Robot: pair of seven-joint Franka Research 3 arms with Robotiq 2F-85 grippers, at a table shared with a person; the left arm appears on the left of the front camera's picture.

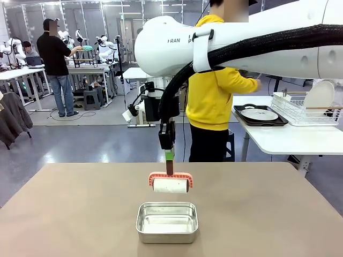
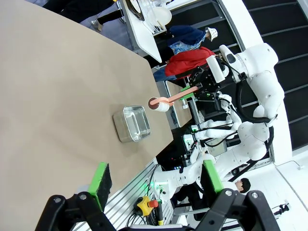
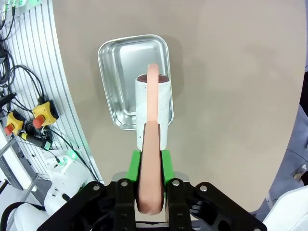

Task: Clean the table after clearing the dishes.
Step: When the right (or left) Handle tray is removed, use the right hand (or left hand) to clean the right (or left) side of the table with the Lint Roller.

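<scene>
The right gripper (image 3: 151, 163) is pinched tight on the pink handle of the lint roller (image 1: 170, 184), which appears to hang well above the surface over the small steel pan (image 1: 167, 222). The left gripper (image 2: 156, 178) stands spread and empty on the left. To clean well, the arm should probably lower until the white drum lies flat on the tan table (image 1: 278, 214), clear of the pan's rim, then roll it near-to-far in overlapping passes under light, even pressure. The drum's long axis lies left-right, its handle rising straight into the fingers, and the table's long side also runs left-right. A plate (image 1: 259, 114) on its black tray (image 1: 238, 115) sits on the white side table (image 1: 289, 140), far right.
</scene>
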